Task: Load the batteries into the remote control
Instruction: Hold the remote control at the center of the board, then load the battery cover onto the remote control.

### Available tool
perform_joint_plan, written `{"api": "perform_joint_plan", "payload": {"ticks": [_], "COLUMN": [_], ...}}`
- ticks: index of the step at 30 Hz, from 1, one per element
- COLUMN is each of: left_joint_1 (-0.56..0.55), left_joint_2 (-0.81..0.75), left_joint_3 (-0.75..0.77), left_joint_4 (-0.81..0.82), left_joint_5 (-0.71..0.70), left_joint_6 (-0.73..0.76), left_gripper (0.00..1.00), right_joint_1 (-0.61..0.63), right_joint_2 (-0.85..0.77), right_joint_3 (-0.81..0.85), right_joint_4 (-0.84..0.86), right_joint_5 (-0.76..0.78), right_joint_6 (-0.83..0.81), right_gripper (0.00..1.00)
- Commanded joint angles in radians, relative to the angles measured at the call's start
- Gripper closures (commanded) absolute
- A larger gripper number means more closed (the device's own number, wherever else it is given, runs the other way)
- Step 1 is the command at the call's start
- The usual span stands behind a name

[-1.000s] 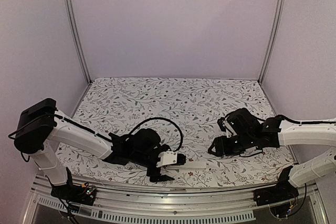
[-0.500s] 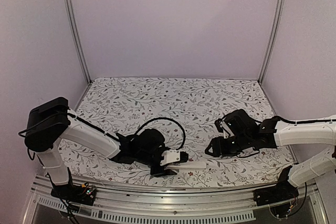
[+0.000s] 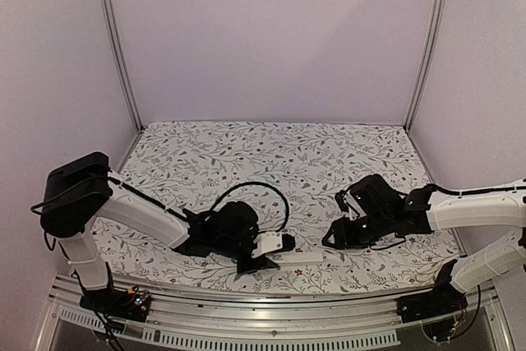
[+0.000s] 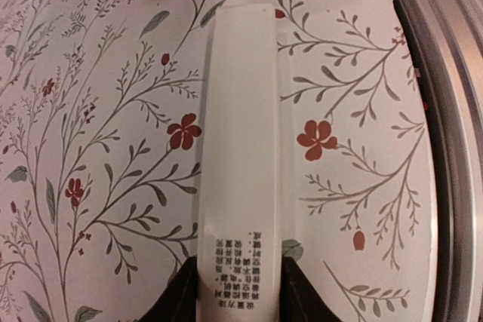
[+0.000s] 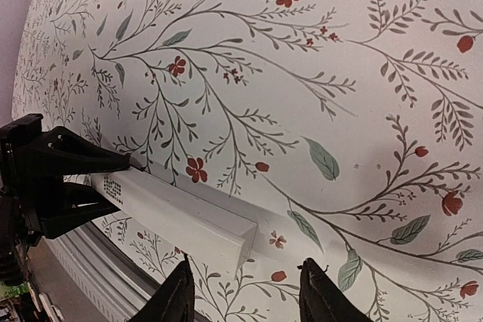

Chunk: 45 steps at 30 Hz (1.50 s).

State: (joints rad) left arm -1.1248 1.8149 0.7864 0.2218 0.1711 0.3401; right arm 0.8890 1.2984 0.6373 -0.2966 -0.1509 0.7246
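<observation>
One end of the remote control (image 4: 240,133) is pinched between the left jaws; right jaws spread, empty.

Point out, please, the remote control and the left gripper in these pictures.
remote control (image 4: 240,133), left wrist view, middle of its white body.
left gripper (image 4: 240,286), left wrist view, midway between its fingertips.

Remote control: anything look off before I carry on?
The remote control lies flat near the front edge of the table, undamaged, with the left gripper closed on its printed end. One oddity: no batteries show in any view, and no open compartment is visible on its upturned face.
</observation>
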Motion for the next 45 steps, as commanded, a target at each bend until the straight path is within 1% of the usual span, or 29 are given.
{"api": "perform_joint_plan", "payload": {"ticks": [1,4,8,11,19,27,37,39,43,45], "left_joint_1": [-0.002,-0.013,-0.028,-0.031,-0.033,-0.032,-0.032,-0.032,-0.032,-0.030], "left_joint_2": [0.013,0.017,0.028,0.033,0.033,0.035,0.039,0.039,0.006,-0.007], "left_joint_3": [-0.001,-0.004,0.000,-0.001,-0.006,-0.002,-0.004,-0.004,-0.021,-0.037], "left_joint_4": [0.019,0.028,0.032,0.033,0.034,0.042,0.056,0.056,0.057,0.068], "left_joint_5": [-0.010,-0.018,-0.030,-0.027,-0.028,-0.027,-0.021,-0.013,-0.002,-0.005], "left_joint_6": [-0.045,-0.059,-0.076,-0.081,-0.086,-0.090,-0.090,-0.090,-0.090,-0.086], "left_gripper": [0.68,0.69,0.68,0.69,0.69,0.70,0.71,0.68,0.56,0.53], "right_joint_1": [0.002,0.003,0.003,0.003,0.011,0.023,0.062,0.065,0.065,0.065], "right_joint_2": [0.017,0.030,0.060,0.088,0.137,0.175,0.240,0.248,0.247,0.248], "right_joint_3": [-0.028,-0.033,-0.034,-0.037,-0.038,-0.027,0.007,0.010,0.007,0.008], "right_joint_4": [0.029,0.047,0.062,0.084,0.127,0.149,0.149,0.146,0.118,0.115], "right_joint_5": [-0.034,-0.041,-0.053,-0.070,-0.096,-0.091,-0.074,-0.068,-0.026,-0.025], "right_joint_6": [0.021,0.029,0.029,0.027,0.032,0.042,0.063,0.067,0.075,0.073], "right_gripper": [0.55,0.60,0.63,0.68,0.77,0.83,0.85,0.85,0.85,0.85]}}
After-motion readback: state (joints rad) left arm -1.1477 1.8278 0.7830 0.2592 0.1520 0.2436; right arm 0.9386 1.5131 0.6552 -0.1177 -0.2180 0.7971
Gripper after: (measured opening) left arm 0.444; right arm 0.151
